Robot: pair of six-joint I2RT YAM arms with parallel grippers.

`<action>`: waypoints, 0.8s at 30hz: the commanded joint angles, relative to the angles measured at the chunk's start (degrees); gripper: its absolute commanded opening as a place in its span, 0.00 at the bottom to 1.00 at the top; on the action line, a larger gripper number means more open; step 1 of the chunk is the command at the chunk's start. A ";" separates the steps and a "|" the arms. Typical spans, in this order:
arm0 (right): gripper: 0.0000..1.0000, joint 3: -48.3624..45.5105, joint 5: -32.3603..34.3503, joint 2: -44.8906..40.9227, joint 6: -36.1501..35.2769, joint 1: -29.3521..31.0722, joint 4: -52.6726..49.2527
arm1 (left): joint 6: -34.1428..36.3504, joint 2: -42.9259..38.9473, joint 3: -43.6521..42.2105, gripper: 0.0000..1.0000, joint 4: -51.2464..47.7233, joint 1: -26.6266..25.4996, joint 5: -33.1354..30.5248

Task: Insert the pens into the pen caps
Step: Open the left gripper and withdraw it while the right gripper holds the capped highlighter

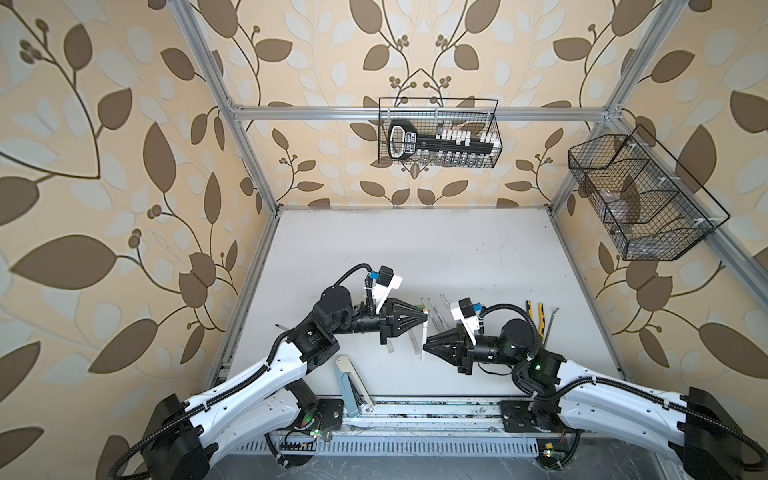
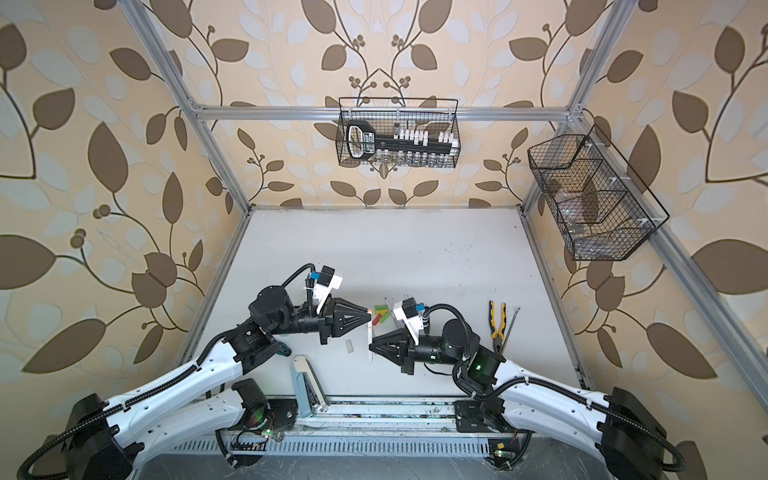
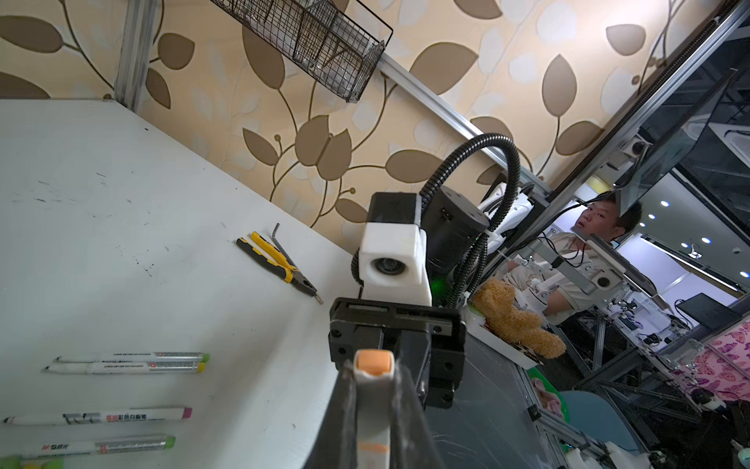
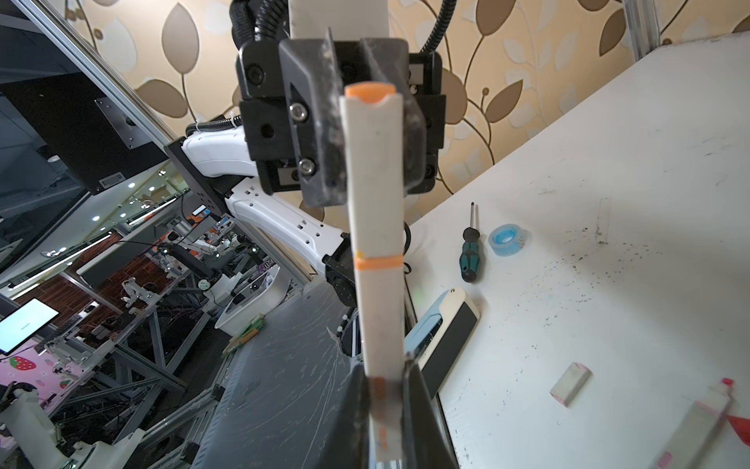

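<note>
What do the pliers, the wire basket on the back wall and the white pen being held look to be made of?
Pliers: dark metal head; yellow-and-black handle sleeves, probably rubbery plastic.
Basket: thin black wire mesh, likely coated metal.
Pen: matte white plastic by its look, with an orange end and an orange ring.

Scuffed white table (image 1: 415, 249), pens (image 3: 121, 367), coloured pen caps (image 2: 380, 308), pliers (image 3: 272, 258), stapler (image 2: 301, 382), screwdriver (image 4: 470, 253), tape roll (image 4: 507, 240)

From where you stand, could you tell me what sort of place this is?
Probably a robotics lab cell: an aluminium frame encloses the white table, and the wrist views show a person and more robot benches beyond.
</note>
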 commanded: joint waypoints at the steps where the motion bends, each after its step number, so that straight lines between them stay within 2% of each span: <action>1: 0.03 7.42 9.70 -2.04 -1.38 -2.61 5.84 | 1.82 0.55 -1.18 0.00 -10.67 -3.33 7.20; 18: 0.03 16.37 3.16 2.31 -3.40 -8.57 1.27 | 2.59 0.18 -1.38 0.00 -11.68 -3.60 6.29; 22: 0.04 16.02 2.15 3.84 -3.42 -8.30 -2.53 | 4.14 -1.72 0.01 0.01 -15.12 -3.51 3.29; 23: 0.04 15.49 2.25 4.07 -3.46 -8.08 -3.51 | 4.21 -2.57 0.48 0.12 -15.89 -3.38 2.06; 24: 0.04 14.83 2.58 4.15 -3.28 -7.87 -4.58 | 4.26 -3.72 0.95 0.27 -16.21 -3.20 0.93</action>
